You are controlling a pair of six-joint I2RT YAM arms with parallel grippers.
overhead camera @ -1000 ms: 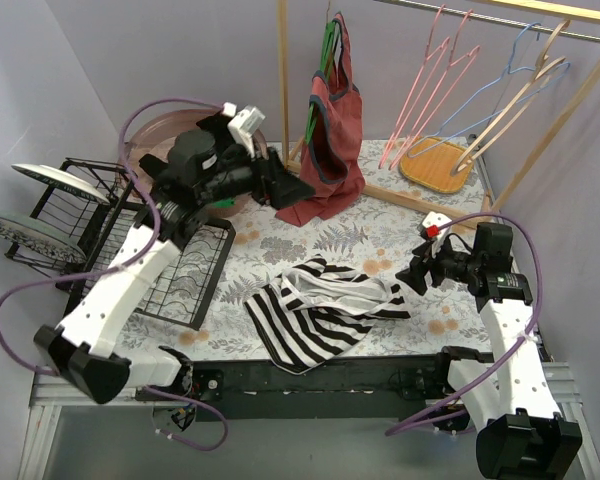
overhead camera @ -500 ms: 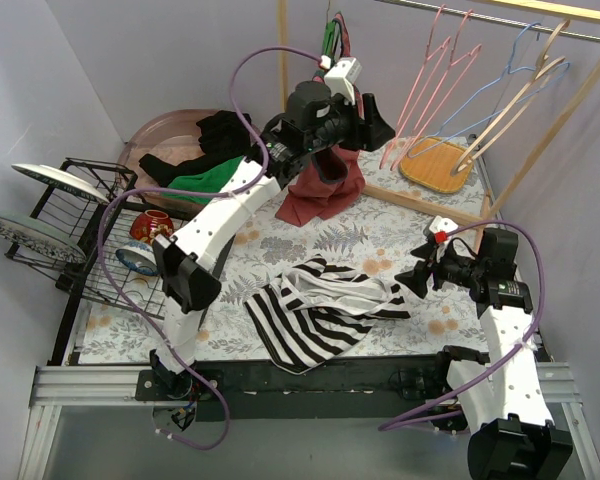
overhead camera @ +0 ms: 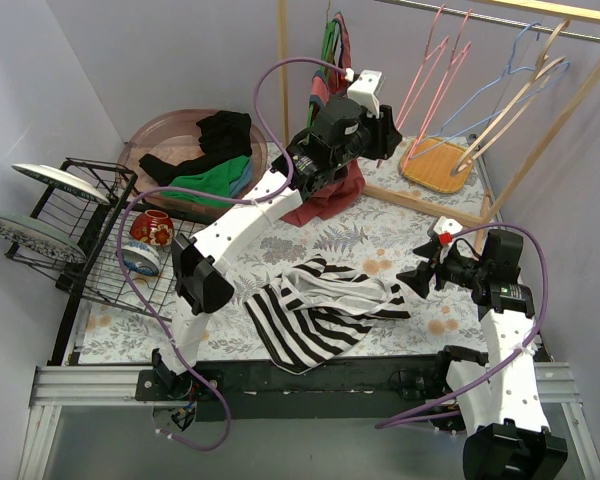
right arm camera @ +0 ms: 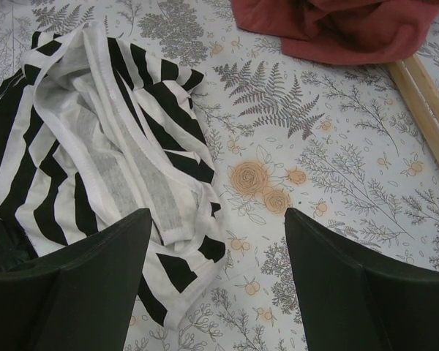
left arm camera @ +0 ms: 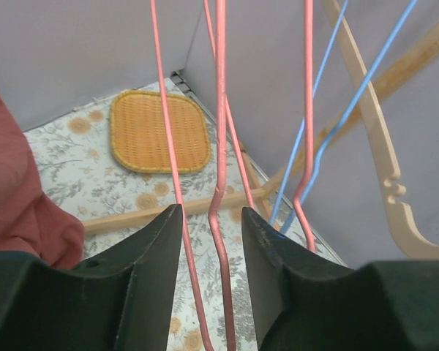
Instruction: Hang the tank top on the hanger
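The black-and-white striped tank top (overhead camera: pixel 320 305) lies crumpled on the flowered table near the front; it also shows in the right wrist view (right arm camera: pixel 110 146). Pink hangers (overhead camera: pixel 432 80) hang on the rail at the back right. My left gripper (overhead camera: pixel 388 130) is raised at their lower part. In the left wrist view it (left arm camera: pixel 212 219) is open, with two thin pink hanger wires (left arm camera: pixel 221 110) running between its fingers, not clamped. My right gripper (overhead camera: pixel 412 275) is open and empty, low over the table just right of the tank top's edge (right arm camera: pixel 216 241).
A dull red tank top (overhead camera: pixel 332 160) hangs left of my left gripper. A blue hanger (overhead camera: pixel 500 80) and a wooden hanger (overhead camera: pixel 528 95) hang right of the pink ones. A woven mat (overhead camera: pixel 435 165), a pink basin (overhead camera: pixel 150 135) of clothes and a dish rack (overhead camera: pixel 100 260) are around.
My left arm has swung from beside the basin at the left, to the right, to the pink hangers. The right arm and the tank top have barely moved.
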